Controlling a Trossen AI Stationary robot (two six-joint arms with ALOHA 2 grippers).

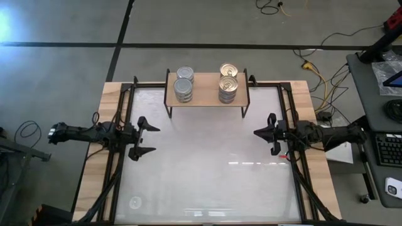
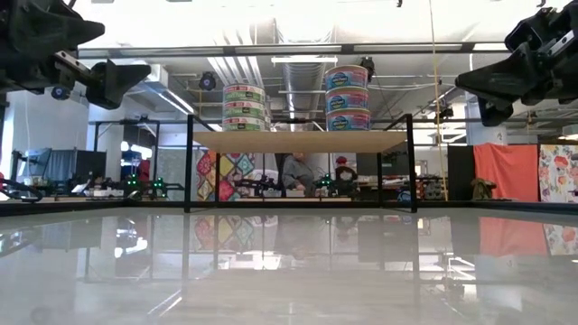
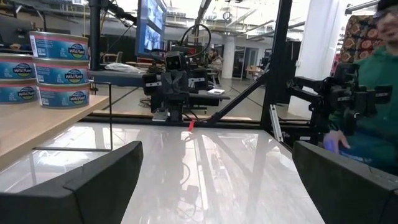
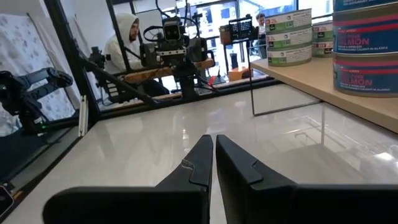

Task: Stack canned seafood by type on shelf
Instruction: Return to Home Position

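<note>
- the shelf (image 1: 206,92) sits at 12 o'clock on the worktop (image 1: 207,179), right by the far edge; every tin I can spot is up on its plank
- silver-topped tins (image 1: 183,89) are on the 9 o'clock end of the plank; in the low view they have green labels and the pile goes three high; from above there looks to be more of them just behind, toward 12 o'clock
- gold-topped tins (image 1: 228,86) are on the 3 o'clock end; blue and pink labels, and "salmon" is readable in the right wrist view; also three high in the low view, with more tucked behind the front pile
- there's a strip of bare plank between the two types, so they're not touching
- left hand (image 1: 152,139) hangs at 9 o'clock over the worktop, up off the surface and well apart from the shelf; it's released, fingers spread wide with nothing between them
- right hand (image 1: 257,132) hangs at 3 o'clock, also raised; it's clenched, fingers nearly pressed together with just a sliver of gap, gripping nothing
- the two hands point in toward the middle, facing each other
- a person in a white hoodie (image 4: 124,43) shows beyond the worktop in the right wrist view
</note>
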